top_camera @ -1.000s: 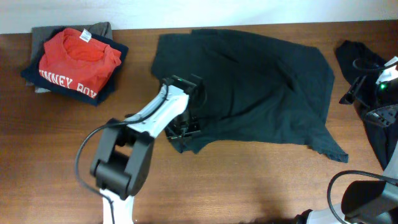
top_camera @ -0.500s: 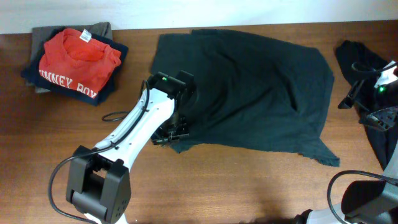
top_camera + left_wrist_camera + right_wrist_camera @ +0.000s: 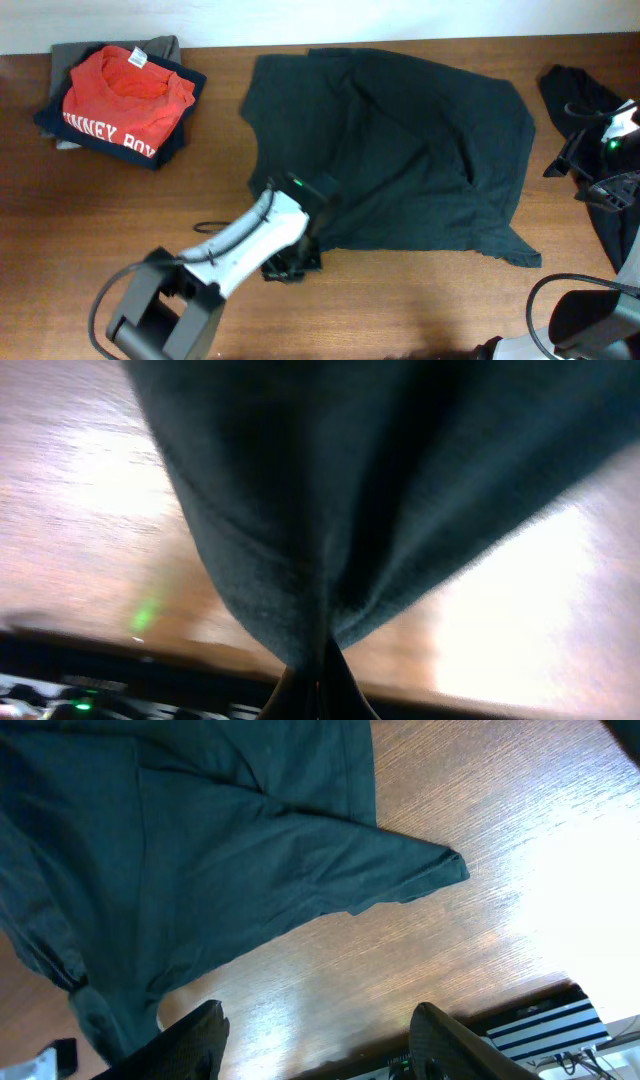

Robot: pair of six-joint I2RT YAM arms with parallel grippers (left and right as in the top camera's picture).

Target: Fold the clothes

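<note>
A large dark T-shirt lies spread across the middle of the table, with wrinkles running through it. My left gripper is near the shirt's front left corner, shut on a pinch of that dark fabric, which hangs in folds from the closed fingertips. My right gripper is open with nothing between its fingers, hovering over bare wood just off the shirt's pointed right corner. That arm stands at the table's right edge.
A stack of folded clothes topped by a red shirt sits at the back left. Another black garment lies bunched at the right edge, partly under the right arm. Bare wood table runs along the front.
My left gripper has pulled toward the table's front, dragging the shirt's front left corner with it. The shirt's front right corner slid a little left. The right arm stayed put.
</note>
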